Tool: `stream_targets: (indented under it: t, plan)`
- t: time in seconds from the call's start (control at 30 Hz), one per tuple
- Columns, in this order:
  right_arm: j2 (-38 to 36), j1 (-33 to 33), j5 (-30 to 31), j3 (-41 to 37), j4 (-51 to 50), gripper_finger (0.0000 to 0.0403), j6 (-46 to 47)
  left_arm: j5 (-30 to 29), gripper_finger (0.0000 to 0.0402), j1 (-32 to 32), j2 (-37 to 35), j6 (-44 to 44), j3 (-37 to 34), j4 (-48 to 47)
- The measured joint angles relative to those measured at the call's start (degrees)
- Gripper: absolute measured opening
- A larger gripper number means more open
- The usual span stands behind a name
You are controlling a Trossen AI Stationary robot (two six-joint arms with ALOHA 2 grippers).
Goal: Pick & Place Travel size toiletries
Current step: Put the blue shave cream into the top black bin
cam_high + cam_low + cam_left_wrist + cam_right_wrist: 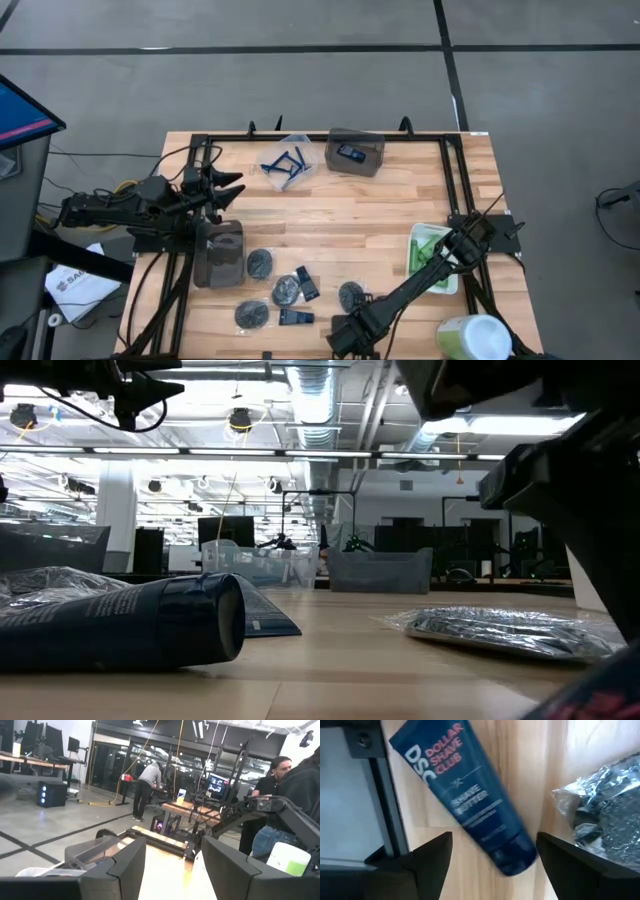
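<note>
- Right claw (490, 857) sits wide open and empty, above a dark navy tube (465, 795) that lies flat on the surface (400, 200), near the front edge.
- From the right wrist camera the tube runs diagonally between the two fingers (427, 852); the cap end is closest to the gap, so the fingers straddle it but are not square to it.
- Likely step: pick this tube. Rotating the wrist so the fingers close across the tube's narrow width, not along its length, would grip best.
- Best grip point is probably the firm body just behind the cap; the flat crimped end would slip or fold.
- A wrapped dark disc (605, 815) lies just beside the tube, on the cap side. The finger on that side risks snagging the crinkly wrap, so the claw should drop straight down.
- More discs and small navy items (300, 290) lie scattered near the tube.
- Grey bin (355, 152) at the far edge already holds one navy item, so it is a probable target.
- Left claw (232, 187) waits, part open and empty, above the surface's left side, far from the tube.
</note>
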Motion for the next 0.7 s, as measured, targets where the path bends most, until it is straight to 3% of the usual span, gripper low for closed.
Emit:
stream_targets:
  t: [0.3,0.7]
  plan:
    - [-0.04,0.09,3.42,-0.13,0.35,0.0257,-0.24,0.02,0.0191,0.02,0.46,0.00,0.01,0.07]
    - [0.09,-0.04,3.90,-0.22,-0.28,0.0109,-0.63,0.02,0.0191,0.02,0.46,-0.15,0.00,0.25]
